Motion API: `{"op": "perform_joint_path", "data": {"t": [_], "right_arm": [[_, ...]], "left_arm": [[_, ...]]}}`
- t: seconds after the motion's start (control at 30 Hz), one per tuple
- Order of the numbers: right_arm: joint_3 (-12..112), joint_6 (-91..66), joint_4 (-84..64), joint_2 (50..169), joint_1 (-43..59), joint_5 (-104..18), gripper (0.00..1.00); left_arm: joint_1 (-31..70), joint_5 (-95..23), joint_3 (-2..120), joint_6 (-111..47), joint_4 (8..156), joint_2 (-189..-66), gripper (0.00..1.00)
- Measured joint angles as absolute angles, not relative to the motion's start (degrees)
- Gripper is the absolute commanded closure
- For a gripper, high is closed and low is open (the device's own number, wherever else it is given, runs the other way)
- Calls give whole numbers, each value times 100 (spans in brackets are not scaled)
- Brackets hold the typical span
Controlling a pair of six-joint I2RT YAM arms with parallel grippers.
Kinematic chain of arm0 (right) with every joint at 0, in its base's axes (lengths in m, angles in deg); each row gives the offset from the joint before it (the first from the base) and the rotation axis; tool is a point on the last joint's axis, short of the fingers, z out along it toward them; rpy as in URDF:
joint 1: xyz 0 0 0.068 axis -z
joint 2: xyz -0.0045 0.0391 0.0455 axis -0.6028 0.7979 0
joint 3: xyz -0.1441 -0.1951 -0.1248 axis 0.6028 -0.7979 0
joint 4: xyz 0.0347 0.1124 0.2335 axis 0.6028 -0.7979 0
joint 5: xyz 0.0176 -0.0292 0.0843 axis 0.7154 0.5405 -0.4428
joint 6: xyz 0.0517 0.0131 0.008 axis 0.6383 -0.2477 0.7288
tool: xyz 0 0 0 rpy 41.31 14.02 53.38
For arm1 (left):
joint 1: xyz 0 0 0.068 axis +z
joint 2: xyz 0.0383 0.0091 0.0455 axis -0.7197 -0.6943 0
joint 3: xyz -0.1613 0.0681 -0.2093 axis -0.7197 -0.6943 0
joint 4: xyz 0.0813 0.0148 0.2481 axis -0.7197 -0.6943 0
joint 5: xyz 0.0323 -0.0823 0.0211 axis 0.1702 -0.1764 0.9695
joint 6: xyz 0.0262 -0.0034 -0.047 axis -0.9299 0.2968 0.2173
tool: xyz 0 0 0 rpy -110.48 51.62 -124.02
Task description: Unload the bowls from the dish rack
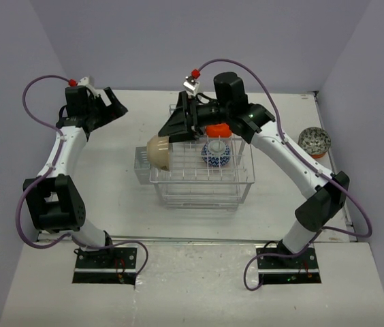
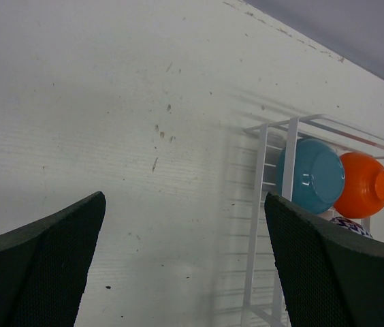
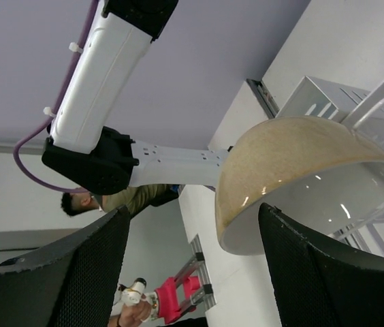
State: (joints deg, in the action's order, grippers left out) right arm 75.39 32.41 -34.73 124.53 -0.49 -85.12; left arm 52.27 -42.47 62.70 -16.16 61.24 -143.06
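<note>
The white wire dish rack (image 1: 202, 178) stands mid-table. A cream bowl (image 1: 159, 151) leans on its side at the rack's left end. An orange bowl (image 1: 218, 130) and a blue-and-white patterned bowl (image 1: 216, 154) stand further right in it. My right gripper (image 1: 171, 133) is open over the cream bowl (image 3: 294, 163), whose rim lies between the fingers, one finger (image 3: 321, 272) on its inner side. My left gripper (image 1: 117, 103) hangs open and empty over the table at the far left. Its view shows a blue bowl (image 2: 311, 174) and the orange bowl (image 2: 363, 184) behind the rack's wires (image 2: 291, 146).
A bowl speckled inside and orange outside sits upright at the table's right edge. The rack's small side cup (image 1: 141, 160) juts out to the left. Purple walls close in the back and both sides.
</note>
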Motion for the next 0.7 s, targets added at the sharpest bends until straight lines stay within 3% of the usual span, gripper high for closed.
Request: {"op": "perform_joint_path", "data": {"t": [0.4,0.7], "right_arm": [[7075,3805,-2769,12453,-392,-8470,34],[6536,4139,-2463,12416,-532,-8254,57]], "left_arm": [[5227,-4244,6270,-1649,6100,-14306,1],[5227,-4242,6270,-1689,6100,-14282,1]]}}
